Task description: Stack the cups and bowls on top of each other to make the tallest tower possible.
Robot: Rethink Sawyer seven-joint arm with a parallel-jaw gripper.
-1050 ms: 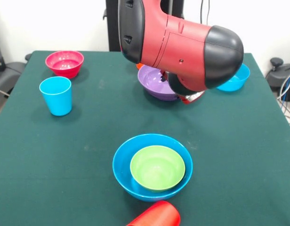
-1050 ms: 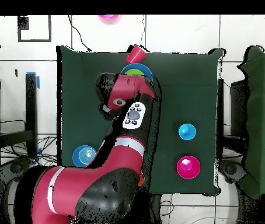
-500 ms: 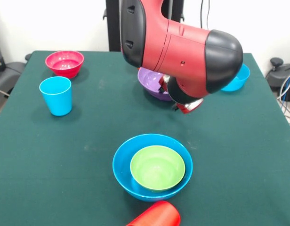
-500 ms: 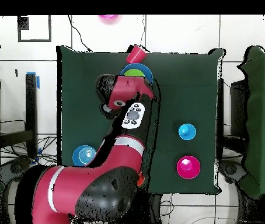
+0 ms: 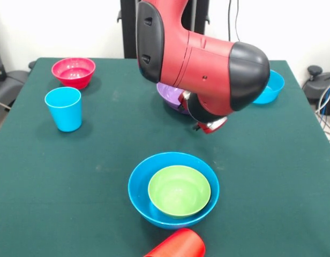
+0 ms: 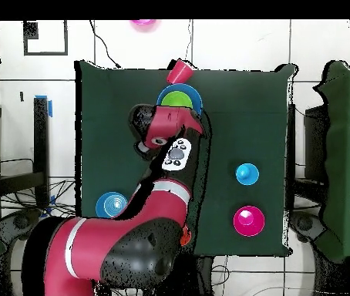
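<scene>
Front view shows purple bowl [image 5: 169, 94] (overhead hides it under arm [image 6: 166, 154]); end effector state unclear.

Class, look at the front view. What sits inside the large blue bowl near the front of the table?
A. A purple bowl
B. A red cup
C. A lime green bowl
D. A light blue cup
C: the lime green bowl rests nested inside the large blue bowl, while the red cup lies on its side just outside it.

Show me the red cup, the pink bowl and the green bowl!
red cup [image 5: 175, 245], front view, on its side wall.
pink bowl [image 5: 74, 72], front view, on its inside.
green bowl [image 5: 179, 190], front view, on its inside.
</scene>
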